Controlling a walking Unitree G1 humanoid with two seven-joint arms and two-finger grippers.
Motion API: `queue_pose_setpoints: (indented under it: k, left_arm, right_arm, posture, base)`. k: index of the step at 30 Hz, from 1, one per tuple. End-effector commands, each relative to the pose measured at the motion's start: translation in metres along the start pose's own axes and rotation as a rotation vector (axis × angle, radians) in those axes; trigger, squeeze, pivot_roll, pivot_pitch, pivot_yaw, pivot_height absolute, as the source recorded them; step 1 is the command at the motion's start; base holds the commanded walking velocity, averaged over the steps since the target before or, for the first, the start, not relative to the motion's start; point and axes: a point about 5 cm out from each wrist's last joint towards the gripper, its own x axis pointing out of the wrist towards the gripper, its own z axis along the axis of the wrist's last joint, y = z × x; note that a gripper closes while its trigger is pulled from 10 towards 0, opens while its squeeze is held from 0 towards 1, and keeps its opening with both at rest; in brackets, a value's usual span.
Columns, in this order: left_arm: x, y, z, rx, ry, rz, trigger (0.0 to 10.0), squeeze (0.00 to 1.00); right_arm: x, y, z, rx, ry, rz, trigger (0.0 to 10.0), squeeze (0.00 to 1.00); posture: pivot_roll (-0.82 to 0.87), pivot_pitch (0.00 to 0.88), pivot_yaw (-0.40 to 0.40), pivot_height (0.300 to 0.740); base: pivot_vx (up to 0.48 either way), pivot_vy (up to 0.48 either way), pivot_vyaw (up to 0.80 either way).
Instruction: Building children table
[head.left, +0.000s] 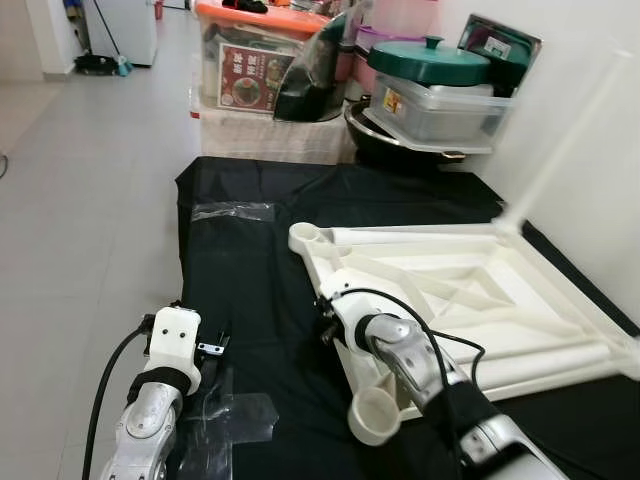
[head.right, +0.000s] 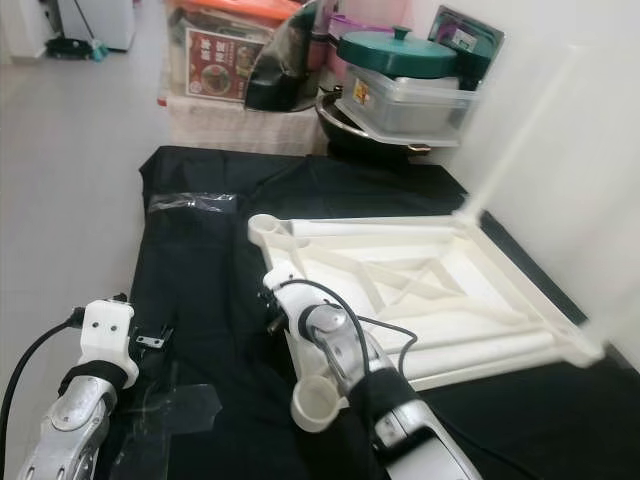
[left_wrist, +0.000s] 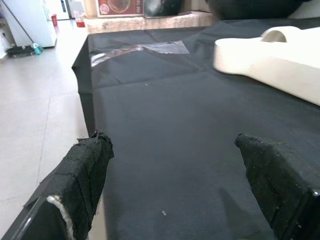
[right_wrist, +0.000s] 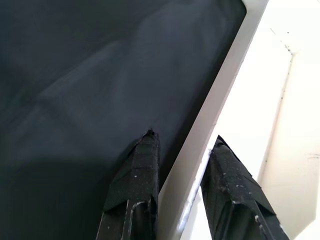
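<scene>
We see the white plastic tabletop (head.left: 470, 290) lying upside down on the black cloth (head.left: 260, 290), its ribbed underside up and round leg sockets at the corners. Our right gripper (right_wrist: 182, 172) pinches the tabletop's smooth rim at its 9 o'clock edge between cloth-wrapped fingers (right_wrist: 137, 180). Our left gripper (left_wrist: 180, 180) hovers at 7 o'clock, fingers spread wide over bare black cloth.

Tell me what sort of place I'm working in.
Probably a home: tiled floor, boxed household goods and a green-lidded pot stacked by the wall. The upturned white table top lies on a black cloth.
</scene>
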Motion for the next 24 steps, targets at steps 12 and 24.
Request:
queue_pose_setpoints:
  k: [12, 24]
  left_arm:
    - [-0.004, -0.007, -0.009, -0.009, 0.043, -0.027, 10.0, 0.00]
    - [-0.003, -0.006, -0.010, -0.006, 0.043, -0.030, 10.0, 0.00]
  right_arm:
    - [-0.072, 0.005, -0.039, -0.327, -0.019, 0.380, 0.0, 0.00]
    - [-0.120, 0.005, -0.076, -0.444, 0.040, 0.632, 0.0, 0.00]
  posture:
    - [0.08, 0.000, -0.158, 0.740]
    - [0.08, 0.000, -0.147, 0.740]
  base:
    - [0.000, 0.000, 0.00]
    - [0.000, 0.000, 0.00]
